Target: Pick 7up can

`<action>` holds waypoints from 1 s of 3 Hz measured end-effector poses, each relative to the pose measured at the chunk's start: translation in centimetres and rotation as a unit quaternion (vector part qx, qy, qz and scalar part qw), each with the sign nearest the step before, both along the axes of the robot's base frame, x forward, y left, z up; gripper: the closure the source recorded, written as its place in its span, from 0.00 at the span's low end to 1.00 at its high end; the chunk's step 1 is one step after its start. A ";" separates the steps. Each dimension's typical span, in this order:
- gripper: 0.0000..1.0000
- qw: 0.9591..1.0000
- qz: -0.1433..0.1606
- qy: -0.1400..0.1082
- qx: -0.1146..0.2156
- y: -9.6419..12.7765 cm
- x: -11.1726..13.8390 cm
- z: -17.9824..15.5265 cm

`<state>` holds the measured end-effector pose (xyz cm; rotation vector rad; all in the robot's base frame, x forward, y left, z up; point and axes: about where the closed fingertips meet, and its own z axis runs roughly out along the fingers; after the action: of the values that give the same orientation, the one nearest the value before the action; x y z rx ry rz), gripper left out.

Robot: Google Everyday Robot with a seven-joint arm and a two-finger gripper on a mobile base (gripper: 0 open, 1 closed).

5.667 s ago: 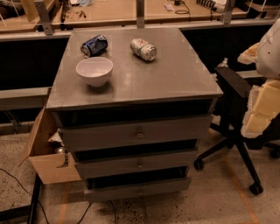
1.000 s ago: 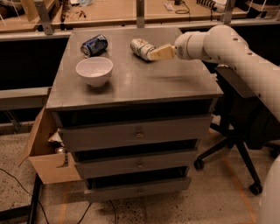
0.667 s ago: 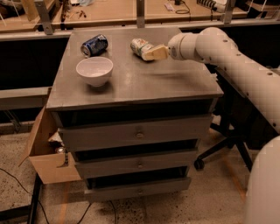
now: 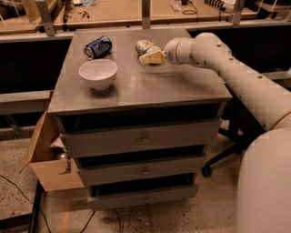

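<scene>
I am reading gripper (image 4: pixel 152 57) at 7up can (image 4: pixel 144 45), right of bowl (image 4: pixel 97 78) | claw width: cannot tell | risk: nudged can rolling away

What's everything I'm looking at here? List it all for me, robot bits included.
7up can: one, pale silvery with green markings, on its side at the back of the cabinet top.
blue can: one, dark blue, on its side, left of the 7up can.
bowl: one, white, upright, in front of the blue can.
cabinet: one, grey, three drawers, holds the cans and bowl.
cardboard box: one, brown, open, on the floor left of the cabinet.
chair base: one, black, on the floor at right.
desk: one, light wood, behind the cabinet.
arm: one, off-white, reaching in from the right.
gripper: one, tan, at the 7up can's near side.
</scene>
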<state>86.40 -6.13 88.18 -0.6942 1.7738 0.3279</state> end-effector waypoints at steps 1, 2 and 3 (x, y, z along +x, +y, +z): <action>0.37 1.000 0.009 0.005 0.008 1.6 0.7 -0.8; 0.60 1.000 0.018 0.008 0.014 2.8 1.2 -1.2; 0.91 1.000 0.015 -0.003 0.016 2.9 1.3 -0.3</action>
<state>87.75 -3.21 87.92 -0.6998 1.7498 0.3725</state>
